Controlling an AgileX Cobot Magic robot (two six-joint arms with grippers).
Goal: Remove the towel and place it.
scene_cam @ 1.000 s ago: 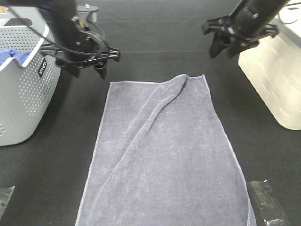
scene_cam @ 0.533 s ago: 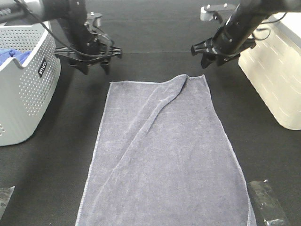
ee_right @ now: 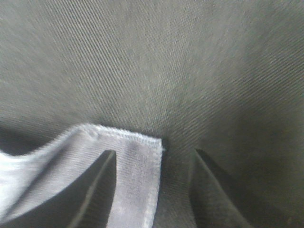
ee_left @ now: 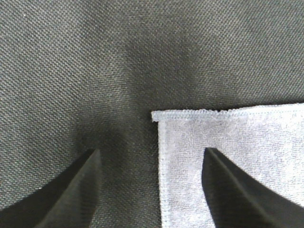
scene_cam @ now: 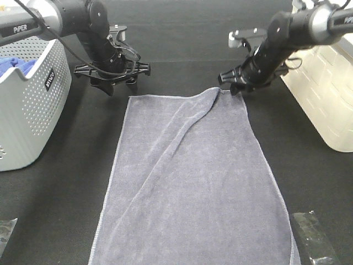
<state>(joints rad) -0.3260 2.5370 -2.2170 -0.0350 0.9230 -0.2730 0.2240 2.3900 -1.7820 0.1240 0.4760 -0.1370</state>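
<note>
Towel (scene_cam: 193, 176) in grey-lavender terry lies spread flat down the middle of the black surface (scene_cam: 66, 210). Its long sides run from the near edge, where the cloth passes out of view, toward the far edge. We see a lighter stitched hem around it and a soft ridge running diagonally from its far right corner toward its near left side. At that far right corner the cloth is slightly raised and folded.

At the left edge of the surface stands a grey perforated basket (scene_cam: 27, 110) with a bright blue cloth (scene_cam: 11, 63) inside it. At the right edge stands a cream bin (scene_cam: 325, 105). Both are well apart from the towel.

We find the left claw (scene_cam: 119, 88) at the towel's far left corner, with its fingers spread wide. In the left wrist view this claw (ee_left: 151, 152) straddles the corner, one finger over bare surface and the other over the cloth.

The right claw (scene_cam: 231, 88) is at the far right corner, its fingers also parted. In the right wrist view it (ee_right: 154, 153) has one finger over the raised hem and the other over bare surface. We cannot tell whether any finger touches the cloth.

Two crumpled pieces of clear plastic lie near the near corners, one left (scene_cam: 5, 229) and one right (scene_cam: 311, 237).
</note>
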